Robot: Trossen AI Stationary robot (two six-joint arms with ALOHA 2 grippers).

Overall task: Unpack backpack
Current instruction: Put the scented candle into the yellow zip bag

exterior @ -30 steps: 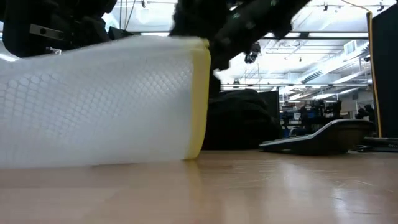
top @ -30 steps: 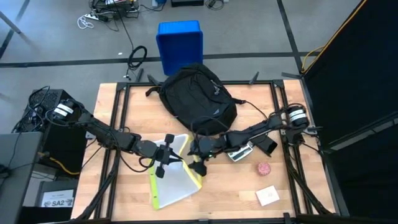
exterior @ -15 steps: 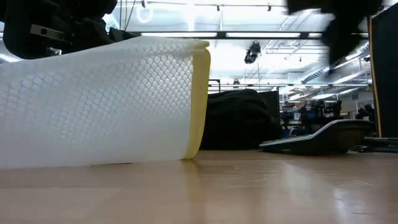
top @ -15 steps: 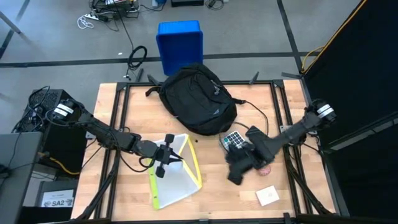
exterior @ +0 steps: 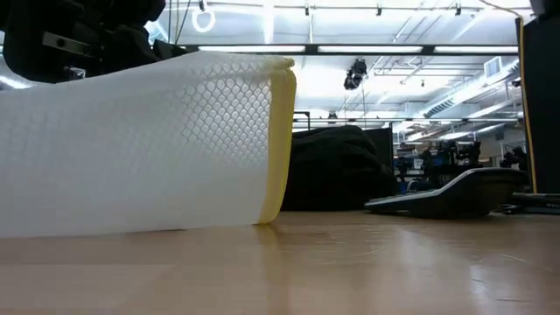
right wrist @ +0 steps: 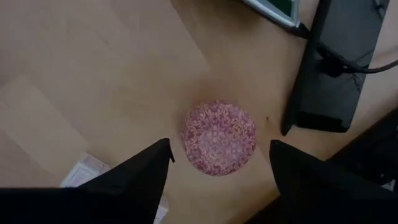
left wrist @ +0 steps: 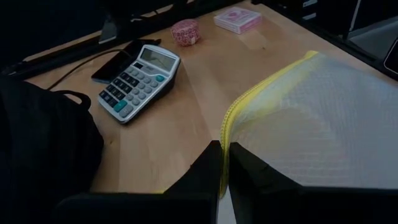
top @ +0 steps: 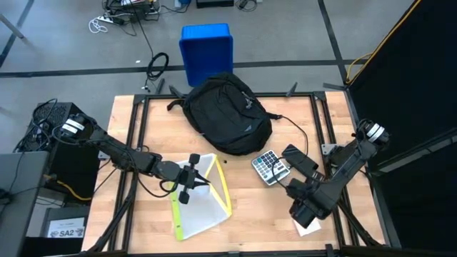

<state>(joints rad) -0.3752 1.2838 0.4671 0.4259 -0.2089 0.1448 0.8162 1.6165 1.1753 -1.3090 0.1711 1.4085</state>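
Centrally at the far edge of the desk (top: 128,114) lies the backpack (top: 227,114), a rounded black mass with its straps trailing toward the far rail; in the low view it shows as a dark mound (exterior: 337,166) behind the other things. Just beyond the desk, on the floor, stands a blue bin (top: 206,50). The left gripper (top: 191,180) sits near the middle of the desk, its jaws pinched shut on the yellow zipper edge of a clear mesh pouch (top: 200,203), which fans out toward the near edge and fills much of the low view (exterior: 140,144). In the left wrist view the 2 dark fingers (left wrist: 205,171) meet on that yellow edge, with a calculator (left wrist: 138,81), a pink disc (left wrist: 185,31) and a pink card box (left wrist: 238,20) farther off. The right gripper (top: 303,208) hangs over the near right part of the desk, jaws spread wide and holding nothing; its wrist view looks down between its fingers (right wrist: 146,168) at the disc (right wrist: 219,137) on the bare wood, with a black flat device (right wrist: 329,68) beside it. The calculator (top: 270,166) lies just beside the backpack's near right side.
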